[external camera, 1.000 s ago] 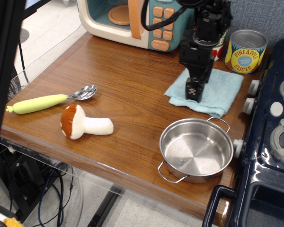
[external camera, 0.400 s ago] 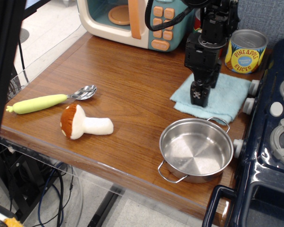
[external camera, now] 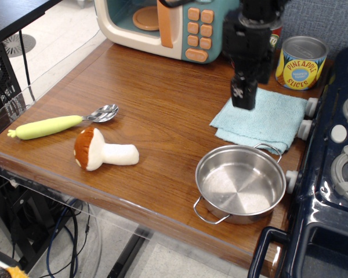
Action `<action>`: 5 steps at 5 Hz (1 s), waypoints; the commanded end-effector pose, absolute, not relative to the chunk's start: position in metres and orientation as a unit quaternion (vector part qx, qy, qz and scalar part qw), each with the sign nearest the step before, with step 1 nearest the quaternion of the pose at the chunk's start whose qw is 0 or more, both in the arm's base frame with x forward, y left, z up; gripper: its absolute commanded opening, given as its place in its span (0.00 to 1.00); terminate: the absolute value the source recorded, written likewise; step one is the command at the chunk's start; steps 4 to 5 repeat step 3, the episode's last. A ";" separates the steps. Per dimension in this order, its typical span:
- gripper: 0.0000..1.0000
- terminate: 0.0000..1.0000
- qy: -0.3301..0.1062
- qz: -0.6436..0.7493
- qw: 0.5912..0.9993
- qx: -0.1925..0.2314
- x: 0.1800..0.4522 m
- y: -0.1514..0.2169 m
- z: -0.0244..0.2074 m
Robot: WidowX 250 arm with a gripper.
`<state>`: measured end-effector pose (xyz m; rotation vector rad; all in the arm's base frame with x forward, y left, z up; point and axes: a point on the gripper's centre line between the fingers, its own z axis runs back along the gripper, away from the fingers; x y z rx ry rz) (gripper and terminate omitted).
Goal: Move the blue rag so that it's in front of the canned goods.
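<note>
The blue rag (external camera: 262,120) lies flat on the wooden table, just in front of the yellow-and-blue pineapple tin (external camera: 302,62). The red tomato sauce tin (external camera: 274,39) is mostly hidden behind the arm, left of the pineapple tin. My gripper (external camera: 244,94) hangs a little above the rag's rear left part, pointing down. It is open and holds nothing. The rag's front edge nearly touches the steel pot.
A steel pot (external camera: 241,184) stands at the table's front right. A toy stove (external camera: 336,145) borders the right side and a toy microwave (external camera: 168,26) stands at the back. A plush mushroom (external camera: 101,150) and a spoon with a green handle (external camera: 61,123) lie at the left.
The rag slid to the right under the gripper, toward the stove. The gripper has since risen off the rag and moved back a little, leaving the rag lying flat.
</note>
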<state>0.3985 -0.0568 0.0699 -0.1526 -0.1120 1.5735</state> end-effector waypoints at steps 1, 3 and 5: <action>1.00 0.00 -0.081 0.693 0.709 -0.107 0.383 -0.045 0.111; 1.00 1.00 -0.081 0.693 0.709 -0.107 0.383 -0.045 0.111; 1.00 1.00 -0.081 0.693 0.709 -0.107 0.383 -0.045 0.111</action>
